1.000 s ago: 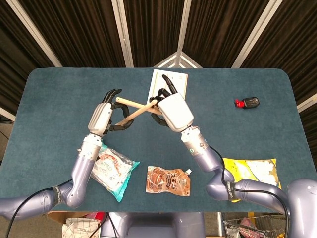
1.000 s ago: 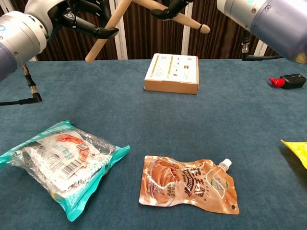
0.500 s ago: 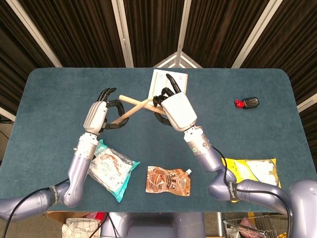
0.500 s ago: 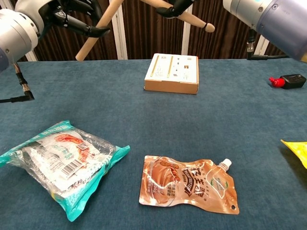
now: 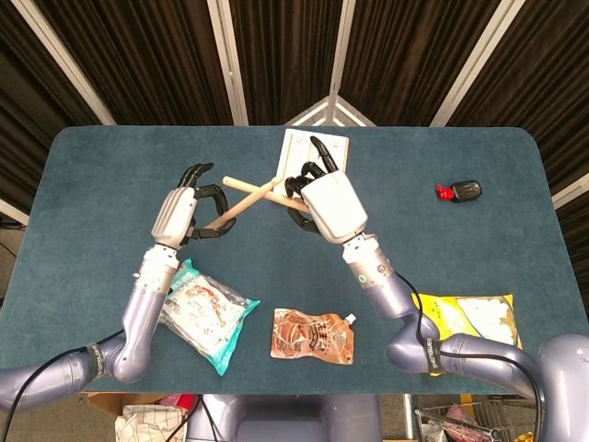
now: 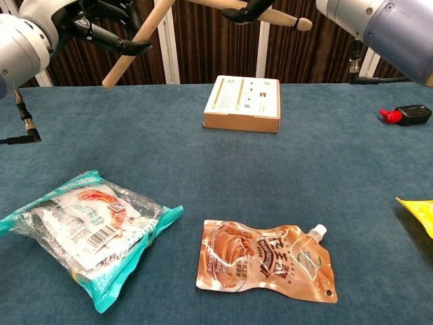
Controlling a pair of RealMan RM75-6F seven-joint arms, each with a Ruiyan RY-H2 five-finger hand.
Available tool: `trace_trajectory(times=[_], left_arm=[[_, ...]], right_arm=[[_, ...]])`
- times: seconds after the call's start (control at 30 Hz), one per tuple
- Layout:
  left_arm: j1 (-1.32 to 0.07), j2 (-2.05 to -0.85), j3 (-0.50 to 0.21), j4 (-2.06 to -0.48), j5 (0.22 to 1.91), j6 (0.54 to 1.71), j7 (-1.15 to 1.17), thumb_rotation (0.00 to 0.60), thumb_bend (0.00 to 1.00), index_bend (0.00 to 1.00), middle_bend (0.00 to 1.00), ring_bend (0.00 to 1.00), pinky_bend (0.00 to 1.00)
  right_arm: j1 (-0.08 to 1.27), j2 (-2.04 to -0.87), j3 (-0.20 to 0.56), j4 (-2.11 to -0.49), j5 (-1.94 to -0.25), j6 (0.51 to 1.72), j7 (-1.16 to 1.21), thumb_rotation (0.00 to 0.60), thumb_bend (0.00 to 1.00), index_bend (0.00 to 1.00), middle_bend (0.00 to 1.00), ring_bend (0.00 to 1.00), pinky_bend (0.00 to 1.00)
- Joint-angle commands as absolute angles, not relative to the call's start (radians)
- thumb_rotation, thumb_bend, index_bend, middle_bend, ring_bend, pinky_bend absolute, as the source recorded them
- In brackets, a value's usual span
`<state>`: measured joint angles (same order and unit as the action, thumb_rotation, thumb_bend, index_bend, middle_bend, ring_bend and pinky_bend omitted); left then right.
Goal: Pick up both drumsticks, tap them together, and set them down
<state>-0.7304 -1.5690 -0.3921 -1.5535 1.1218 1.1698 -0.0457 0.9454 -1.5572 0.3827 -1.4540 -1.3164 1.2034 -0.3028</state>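
Both sticks are up off the worktop (image 5: 101,175), crossed in an X over the middle-back of the blue surface.

Left robot hand (image 5: 177,214) has its fingers curled around the left drumstick (image 5: 241,200), gripping near the butt; the shaft runs up and right toward the other hand. From the chest view that stick (image 6: 135,42) hangs at a slant, its end pointing down-left.

Right robot hand (image 5: 329,201) grips the right drumstick (image 5: 250,189), one finger sticking out straight, the rest wrapped. Its far end pokes out left past the crossing; chest view shows the rounded tip (image 6: 287,19) out to the right.

The sticks overlap in the head view; can't tell whether they are actually touching.

Also on the worktop: cardboard box (image 6: 242,103) behind, clear snack bag (image 6: 88,230) front-left, brown pouch (image 6: 267,259) front-centre, yellow bag (image 5: 469,318) right, small red-and-black item (image 5: 459,191) far right.
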Motion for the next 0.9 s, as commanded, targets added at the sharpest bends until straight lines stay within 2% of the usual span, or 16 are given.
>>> trace_trajectory(times=[0.03, 0.27, 0.5, 0.67, 0.9], left_arm=[[-0.722, -1.553, -0.374, -1.558, 1.157, 1.168, -0.067, 0.6, 0.39, 0.66, 0.64, 0.1, 0.0], [-0.664, -1.448, -0.299, -1.552, 1.274, 1.17, -0.144, 0.6, 0.39, 0.67, 0.64, 0.1, 0.0], [-0.591, -1.355, -0.196, -1.396, 1.345, 1.179, -0.135, 0.6, 0.39, 0.67, 0.64, 0.1, 0.0], [-0.564, -1.382, -0.146, -1.219, 1.379, 1.191, -0.129, 0.6, 0.39, 0.67, 0.64, 0.1, 0.0], [-0.569, -1.5, -0.098, -0.929, 1.432, 1.181, -0.136, 0.6, 0.39, 0.68, 0.64, 0.1, 0.0]], right_arm=[[0.939, -1.554, 0.386, -1.445, -1.308, 1.207, -0.298, 0.6, 0.42, 0.7, 0.68, 0.39, 0.0], [0.894, -1.537, 0.376, -1.39, -1.279, 1.219, -0.247, 0.6, 0.42, 0.7, 0.68, 0.39, 0.0], [0.839, -1.526, 0.294, -1.282, -1.364, 1.25, -0.152, 0.6, 0.43, 0.7, 0.68, 0.39, 0.0], [0.808, -1.542, 0.238, -1.204, -1.424, 1.276, -0.092, 0.6, 0.43, 0.7, 0.68, 0.39, 0.0], [0.775, -1.588, 0.186, -1.116, -1.455, 1.277, -0.038, 0.6, 0.43, 0.7, 0.68, 0.39, 0.0]])
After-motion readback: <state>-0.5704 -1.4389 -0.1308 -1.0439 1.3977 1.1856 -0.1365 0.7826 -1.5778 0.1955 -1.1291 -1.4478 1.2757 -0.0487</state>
